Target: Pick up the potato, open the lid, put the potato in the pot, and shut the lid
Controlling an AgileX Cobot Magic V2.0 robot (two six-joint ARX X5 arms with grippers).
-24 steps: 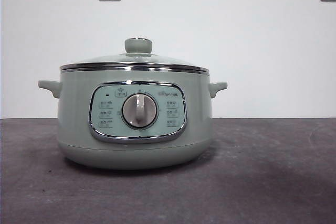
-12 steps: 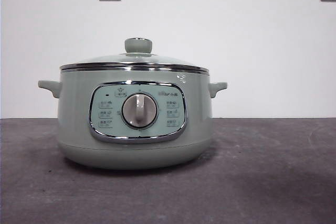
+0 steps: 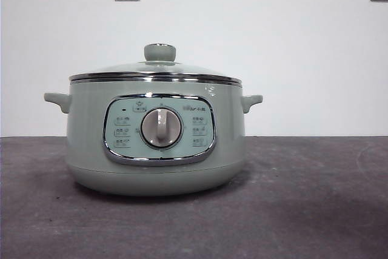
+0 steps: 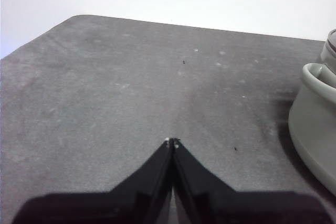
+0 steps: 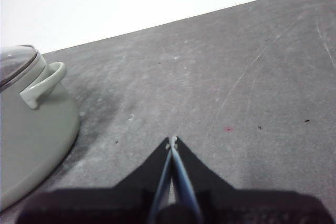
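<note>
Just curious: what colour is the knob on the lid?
Sage green, matching the pot; the knob shows best in the front view.

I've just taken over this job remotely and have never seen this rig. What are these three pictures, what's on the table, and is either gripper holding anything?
The rig is a robot with two arms at a table. The front picture looks level across the dark grey table at the round sage-green electric pot, with its domed glass lid resting on it. The other two pictures come from cameras on the wrists. The left gripper is shut and empty over bare table, the pot beside it. The right gripper is likewise shut and empty, on the pot's other side. No potato shows in any picture.
</note>
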